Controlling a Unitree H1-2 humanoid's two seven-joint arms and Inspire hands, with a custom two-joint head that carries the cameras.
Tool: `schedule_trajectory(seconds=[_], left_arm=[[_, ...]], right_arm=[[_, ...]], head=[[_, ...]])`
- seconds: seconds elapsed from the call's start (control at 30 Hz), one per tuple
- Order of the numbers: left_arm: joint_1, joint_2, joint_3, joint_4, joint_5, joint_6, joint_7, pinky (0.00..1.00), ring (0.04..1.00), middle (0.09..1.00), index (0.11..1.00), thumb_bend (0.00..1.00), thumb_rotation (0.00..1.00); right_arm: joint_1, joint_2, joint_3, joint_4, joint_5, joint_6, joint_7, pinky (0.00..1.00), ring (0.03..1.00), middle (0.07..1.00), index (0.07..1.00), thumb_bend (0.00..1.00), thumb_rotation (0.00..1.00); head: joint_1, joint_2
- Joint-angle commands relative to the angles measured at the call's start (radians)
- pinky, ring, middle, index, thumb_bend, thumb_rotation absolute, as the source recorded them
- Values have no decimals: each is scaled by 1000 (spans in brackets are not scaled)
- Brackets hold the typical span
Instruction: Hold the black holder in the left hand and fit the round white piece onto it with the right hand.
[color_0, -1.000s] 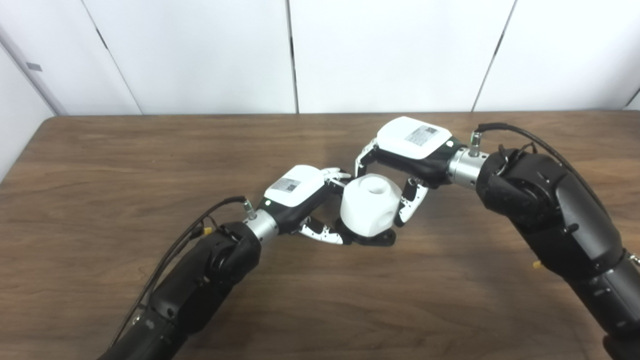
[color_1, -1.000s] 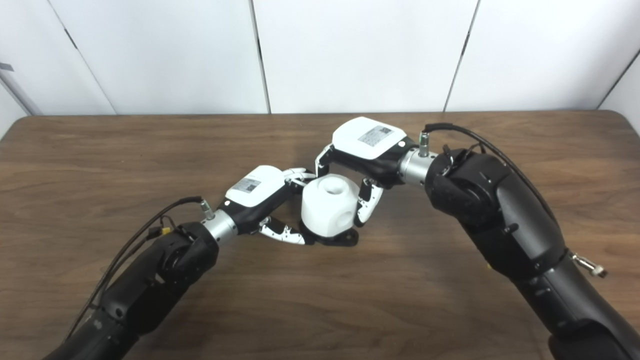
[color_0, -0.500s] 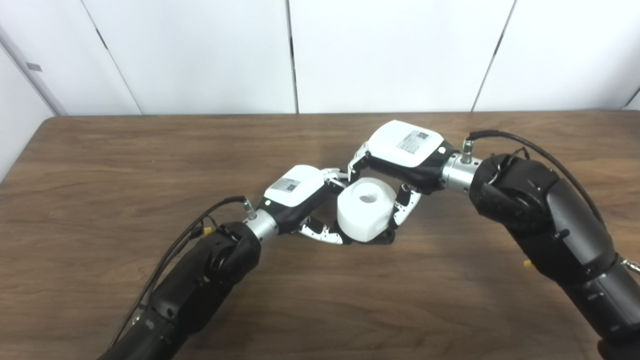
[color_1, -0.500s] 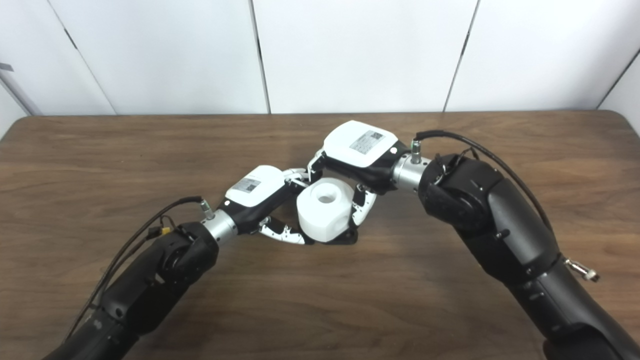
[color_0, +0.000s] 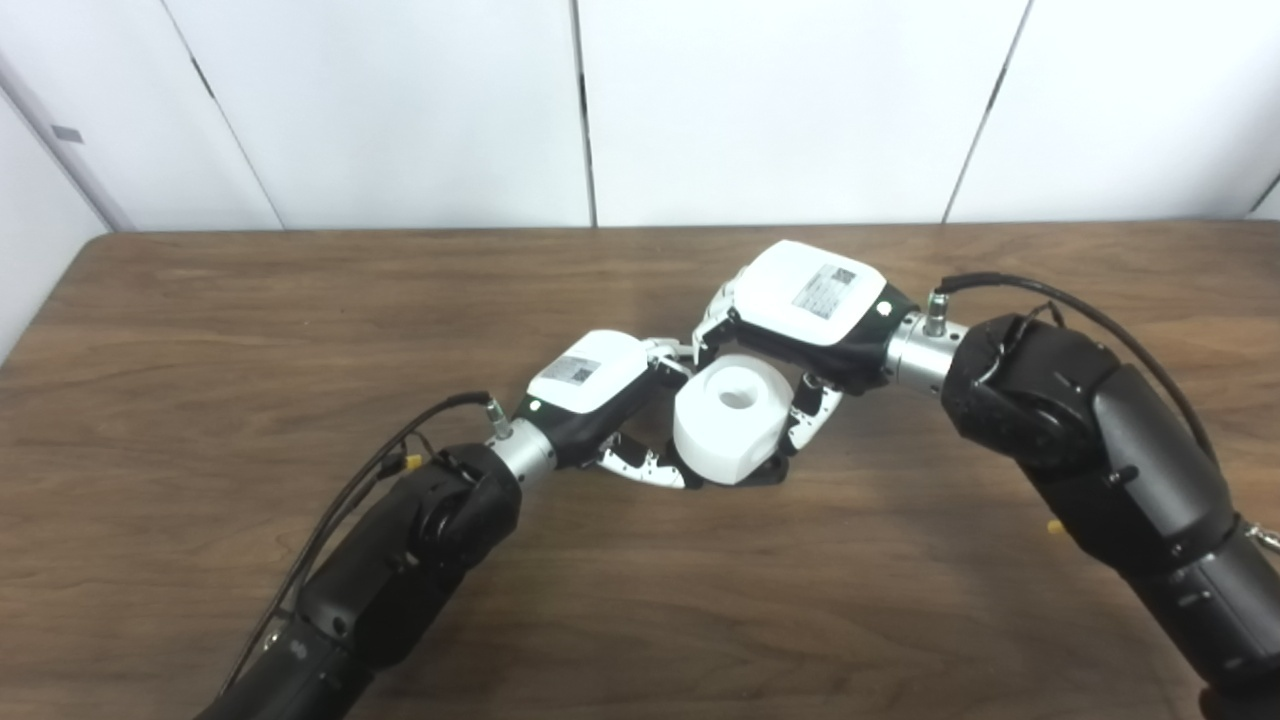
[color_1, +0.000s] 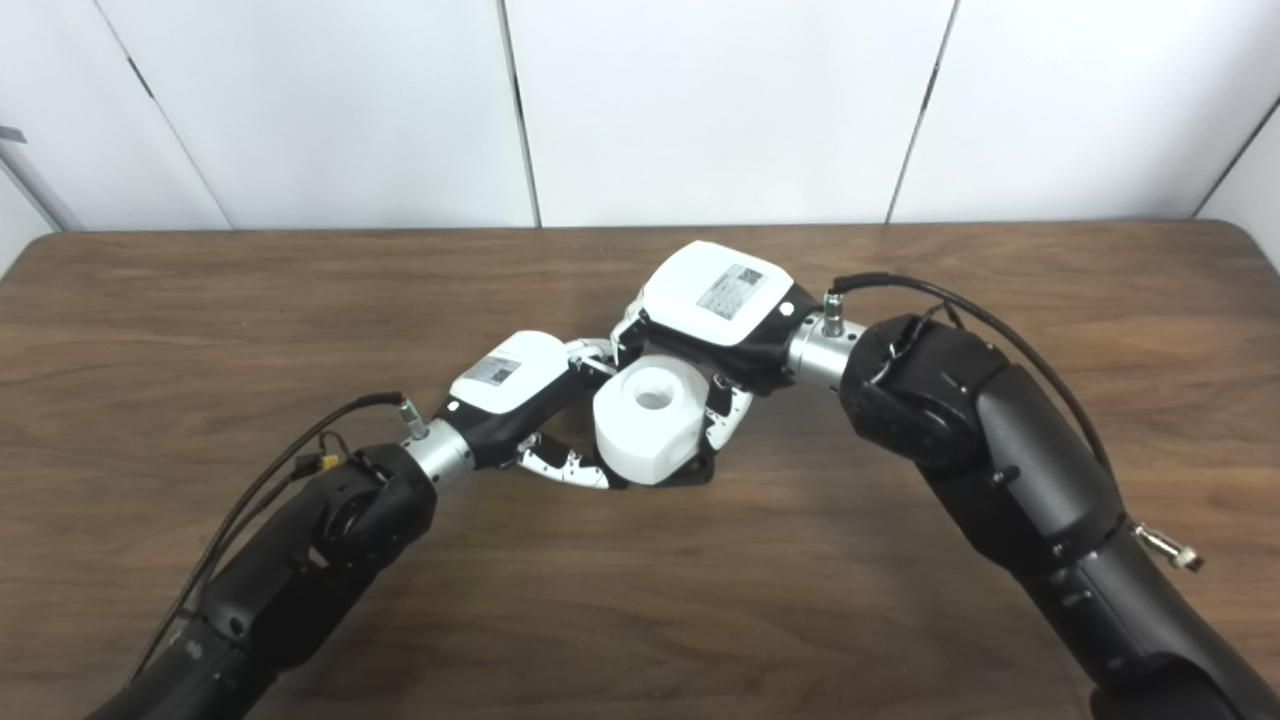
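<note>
The round white piece (color_0: 728, 422) has a hole in its top and sits low over the black holder (color_0: 762, 474), of which only a dark edge shows at its base on the table. My right hand (color_0: 800, 330) is shut on the white piece from above and behind, fingers down its far and right sides. My left hand (color_0: 610, 390) is shut on the holder from the left, fingers under and beside the white piece. The same scene shows in the right eye view, with the white piece (color_1: 648, 424) between both hands.
The brown wooden table (color_0: 200, 330) runs to a white panelled wall (color_0: 400, 100) at the back. Its left edge (color_0: 40, 310) is near the picture's left side. No other objects are on it.
My right hand has moved left and down with the white piece, which now sits lower and covers more of the black holder. My left hand has stayed put.
</note>
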Motion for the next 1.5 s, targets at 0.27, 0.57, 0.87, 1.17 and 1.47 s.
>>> schedule_trajectory(seconds=[0.27, 0.57, 0.87, 1.17, 1.47], left_arm=[[44, 16, -39, 9, -5, 30, -108, 712, 882, 869, 482, 524, 67], [49, 19, -38, -6, -6, 41, -115, 705, 878, 872, 482, 525, 66], [48, 14, -37, -3, -1, 40, -111, 703, 877, 864, 482, 525, 67], [49, 8, -36, -8, 0, 55, -116, 699, 878, 863, 482, 525, 67], [47, 6, -38, 1, -3, 46, -110, 699, 872, 858, 482, 525, 66]], right_arm=[[-16, -19, -17, 6, -1, -4, -15, 724, 741, 672, 481, 524, 138], [-5, -37, -23, -3, -13, 13, 4, 717, 742, 679, 481, 524, 139], [-6, -44, -31, -8, 3, 18, 25, 733, 747, 682, 482, 524, 138], [-8, -29, -18, 1, -4, -8, 9, 722, 745, 679, 481, 524, 139], [-9, -8, -16, 7, -9, -1, -6, 721, 744, 677, 481, 524, 139]], head=[[-4, 5], [-7, 11], [-3, 14], [0, 15], [3, 14]])
